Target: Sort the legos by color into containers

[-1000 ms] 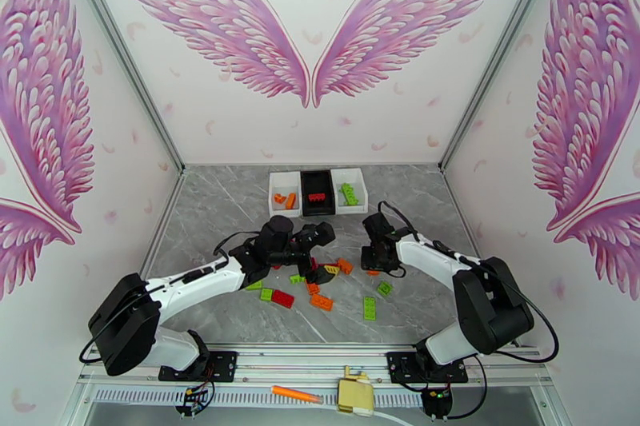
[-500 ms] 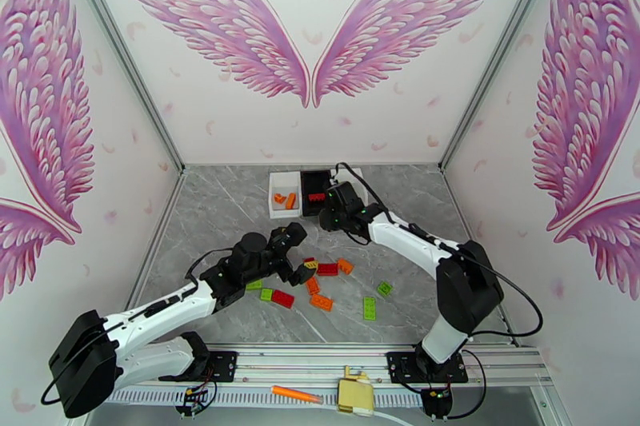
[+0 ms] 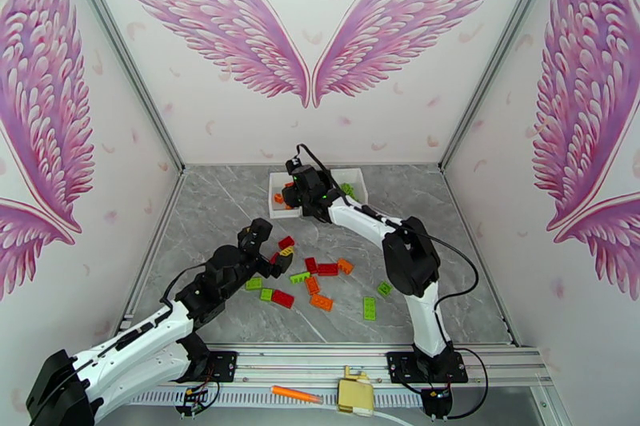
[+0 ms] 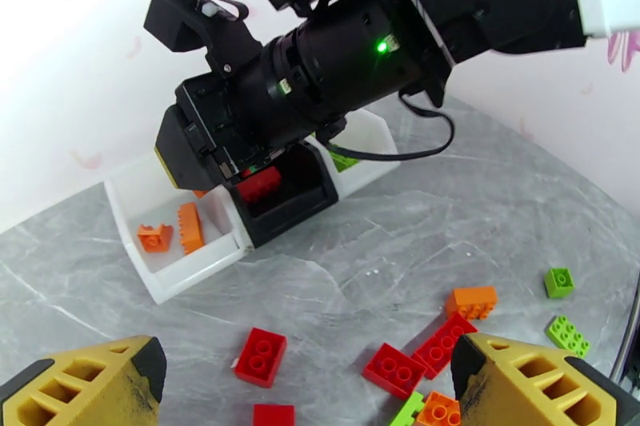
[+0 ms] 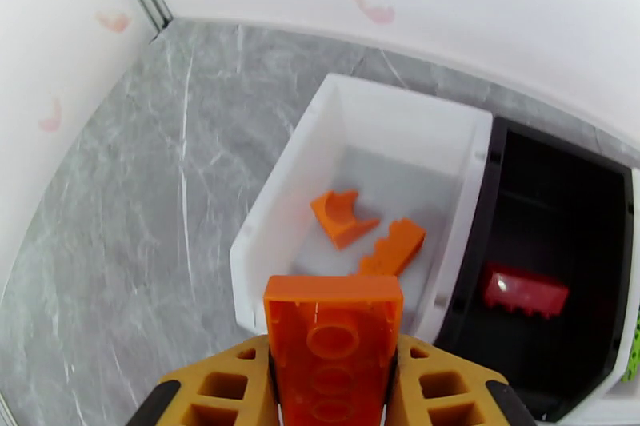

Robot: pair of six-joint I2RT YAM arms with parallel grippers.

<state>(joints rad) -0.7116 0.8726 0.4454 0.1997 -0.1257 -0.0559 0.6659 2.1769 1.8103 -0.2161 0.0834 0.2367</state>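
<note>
My right gripper [image 5: 334, 372] is shut on an orange lego [image 5: 334, 324], held above the near edge of the left white container [image 5: 320, 140], which holds two orange legos [image 5: 344, 216]. The black container [image 5: 560, 204] beside it holds a red lego [image 5: 524, 288]. From above, the right gripper [image 3: 300, 188] hangs over the containers, and the right white container [image 3: 354, 180] holds green. My left gripper [image 3: 270, 248] stands open over the scattered legos, with nothing between its fingers [image 4: 88, 380]. Red [image 3: 326, 268], orange [image 3: 322, 302] and green [image 3: 370, 308] legos lie on the table.
The right arm [image 3: 368, 220] stretches across the table's middle toward the back. An orange marker pen [image 3: 296, 395] and a yellow device [image 3: 354, 396] lie on the front rail. Side walls close in the grey marble table [image 3: 208, 212].
The right arm swung from the middle of the table back and left to the containers, carrying the orange lego. The left arm drew back toward the near left, still open.
</note>
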